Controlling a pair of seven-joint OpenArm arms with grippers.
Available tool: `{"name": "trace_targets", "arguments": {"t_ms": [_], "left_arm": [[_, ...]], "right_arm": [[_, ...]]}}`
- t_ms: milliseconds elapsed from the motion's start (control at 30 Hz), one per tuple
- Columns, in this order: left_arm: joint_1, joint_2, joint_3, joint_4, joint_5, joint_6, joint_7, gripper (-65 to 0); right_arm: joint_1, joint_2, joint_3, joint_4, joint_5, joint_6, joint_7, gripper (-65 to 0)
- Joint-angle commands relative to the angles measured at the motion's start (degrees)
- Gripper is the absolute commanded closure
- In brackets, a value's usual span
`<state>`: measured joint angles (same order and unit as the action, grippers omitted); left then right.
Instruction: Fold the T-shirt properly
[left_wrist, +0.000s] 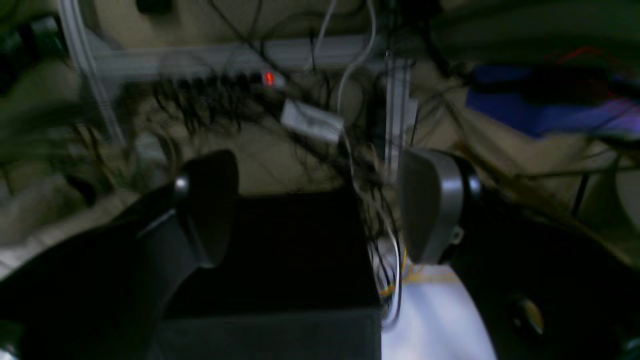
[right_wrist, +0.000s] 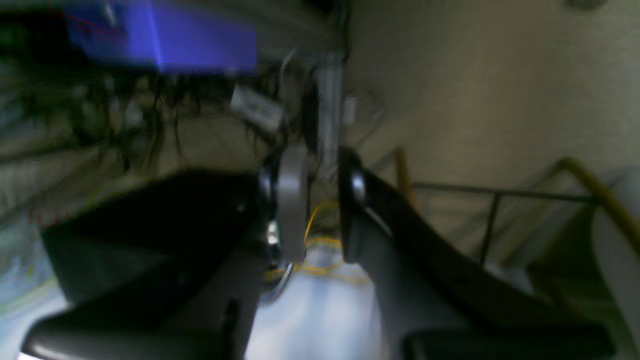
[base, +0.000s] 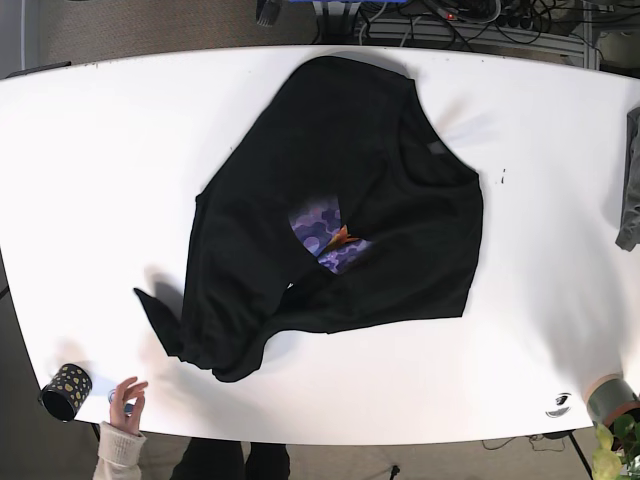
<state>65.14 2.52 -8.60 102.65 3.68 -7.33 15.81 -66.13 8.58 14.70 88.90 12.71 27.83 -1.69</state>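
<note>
T-shirt (base: 340, 200), black, lies crumpled on the white worktop (base: 90, 150), roughly centre, turned at an angle w/ a purple print patch showing in the folds. Not folded yet. Left end effector (left_wrist: 320, 205): fingers wide apart, nothing btwn them, aimed at cables and a power strip (left_wrist: 220, 77). Right end effector (right_wrist: 322, 200): narrow gap btwn fingers, holds nothing. Both wrist views blurred. A person's hand (base: 127, 400) rests at the worktop's near edge beside a dotted cup (base: 66, 390).

The white table (base: 90, 130) is left open at upper left; the lower-left edge is obstructed by a cup (base: 66, 391) and, seemingly, a person's hand (base: 126, 400).
</note>
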Motion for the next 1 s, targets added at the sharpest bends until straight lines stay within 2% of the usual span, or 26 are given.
{"name": "trace_targets", "arguments": {"t_ms": [0, 267, 467, 567, 633, 733, 800, 867, 967], "left_arm": [[2.06, 0.07, -0.15, 4.03, -0.21, -0.01, -0.74, -45.1], [1.89, 0.07, -0.06, 12.65, -0.21, -0.01, -0.82, -45.1], [-6.2, -0.11, -0.32, 12.73, -0.3, -0.01, -0.82, -45.7], [-9.72, 0.07, -0.32, 12.82, -0.3, -0.01, -1.09, -46.0], [-12.35, 0.16, -0.32, 12.82, -0.39, -0.01, -0.91, -47.5], [-15.17, 0.24, -0.32, 12.82, -0.39, -0.01, -0.91, -52.9], [-16.4, 0.24, -0.32, 12.82, -0.39, -0.01, -0.91, -54.7], [-17.72, 0.16, -0.32, 12.82, -0.39, -0.01, -0.82, -55.0], [-19.21, -0.02, -0.5, 12.73, -0.3, -0.01, -0.82, -54.9]], "right_arm": [[-2.75, 0.43, 1.17, 3.36, 1.66, 0.25, 0.68, -10.1], [-5.12, 0.26, 6.36, 14.61, 8.43, 0.25, 0.68, -10.1], [-1.43, 0.34, 8.64, 20.86, 13.8, 0.25, 0.68, -10.6], [1.29, 0.34, 8.29, 23.05, 14.67, 0.25, 0.6, -10.9], [3.58, 0.34, 8.2, 24.64, 14.85, 0.25, -1.34, -11.7], [7.8, -0.01, 8.03, 26.48, 14.85, 0.34, -8.11, -19.3], [10.79, -0.1, 7.15, 26.75, 15.29, 1.31, -12.77, -27.1], [12.9, -0.1, 6.88, 26.75, 17.58, 3.42, -16.02, -31.5], [15.8, 0.17, 6.53, 26.75, 20.39, 6.67, -20.94, -31.9]]}}
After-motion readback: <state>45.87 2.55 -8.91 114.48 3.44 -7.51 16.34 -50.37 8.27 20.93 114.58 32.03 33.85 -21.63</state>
